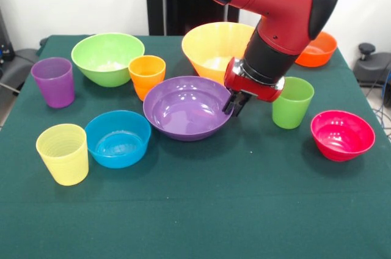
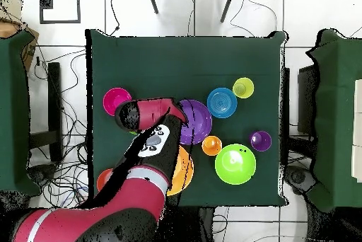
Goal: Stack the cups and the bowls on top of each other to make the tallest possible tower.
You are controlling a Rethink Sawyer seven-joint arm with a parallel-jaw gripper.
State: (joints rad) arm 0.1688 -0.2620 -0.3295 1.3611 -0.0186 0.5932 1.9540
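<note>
My gripper [image 1: 235, 105] hangs at the right rim of the wide purple bowl [image 1: 188, 107] [image 2: 196, 121], which rests on the green cloth. Behind it, partly covered by the arm, stands the large orange-yellow bowl [image 1: 214, 48] [image 2: 182, 172]. The light green bowl [image 1: 107, 57], orange cup [image 1: 146, 74] and purple cup [image 1: 54, 80] are at the back left. The blue bowl [image 1: 118, 138] and pale yellow cup [image 1: 63, 152] are front left. To the right are the green cup [image 1: 292, 101], pink-red bowl [image 1: 342, 135] and orange-red bowl [image 1: 317, 48]. Every piece stands by itself.
The red and black arm [image 2: 152, 136] covers the gripper and the green cup in the overhead view. Cables and chair legs lie around the table [image 1: 244, 210]. Other green-covered tables flank it left and right.
</note>
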